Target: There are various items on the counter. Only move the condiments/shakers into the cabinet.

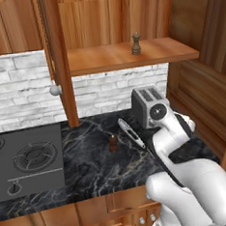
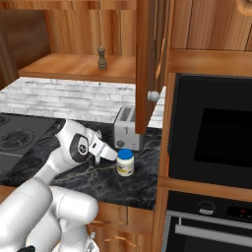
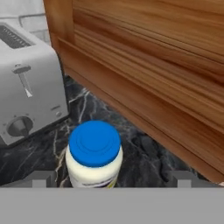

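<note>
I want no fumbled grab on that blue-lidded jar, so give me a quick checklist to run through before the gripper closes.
1. Gripper open: ok, the finger tips stand wide apart.
2. White jar with blue lid between the finger tips: ok in the hand view.
3. Jar upright on the counter: ok.
4. Silver toaster apart from the jar: ok, a gap shows.
5. Depth of the finger tips along the jar's body: cannot tell.
6. Cabinet shelf has room beside the dark wooden shaker: ok.
</note>
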Controlling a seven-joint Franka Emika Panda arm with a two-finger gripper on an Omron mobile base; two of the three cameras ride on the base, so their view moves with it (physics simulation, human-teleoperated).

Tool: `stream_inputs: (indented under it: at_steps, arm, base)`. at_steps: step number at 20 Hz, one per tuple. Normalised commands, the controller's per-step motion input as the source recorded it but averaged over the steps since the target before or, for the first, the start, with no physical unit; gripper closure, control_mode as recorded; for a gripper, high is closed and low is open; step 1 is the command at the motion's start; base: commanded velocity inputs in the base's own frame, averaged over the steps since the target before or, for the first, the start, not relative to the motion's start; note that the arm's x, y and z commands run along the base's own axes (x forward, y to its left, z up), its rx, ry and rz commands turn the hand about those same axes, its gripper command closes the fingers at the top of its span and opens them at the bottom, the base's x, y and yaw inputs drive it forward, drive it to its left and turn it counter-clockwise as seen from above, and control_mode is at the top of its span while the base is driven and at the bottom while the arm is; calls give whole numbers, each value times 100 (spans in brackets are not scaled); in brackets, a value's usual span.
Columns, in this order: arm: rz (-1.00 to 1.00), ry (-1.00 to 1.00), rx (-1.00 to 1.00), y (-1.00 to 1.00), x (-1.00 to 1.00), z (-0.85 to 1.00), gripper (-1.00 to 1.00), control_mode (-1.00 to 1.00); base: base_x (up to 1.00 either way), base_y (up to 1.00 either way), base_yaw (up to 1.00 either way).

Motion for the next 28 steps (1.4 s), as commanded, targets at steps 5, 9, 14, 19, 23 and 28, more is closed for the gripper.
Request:
stream_inputs:
  at_steps: [5, 9, 14, 19, 23, 28]
  arm:
    - [12, 2, 1, 0, -12, -20, -100, -100]
    - [1, 16, 0, 1, 5, -5, -100, -100]
    - [0, 28, 3, 0, 7, -7, -100, -100]
    - [0, 3, 3, 0, 1, -2, -100, -100]
    - [0, 0, 4, 0, 7, -15, -100, -100]
    - [0, 0, 2, -11, 7, -19, -100, -100]
  base:
    - [0, 0, 0]
    - [0, 0, 0]
    - [0, 0, 0]
    - [0, 0, 0]
    - [0, 0, 0]
    - [0, 0, 0]
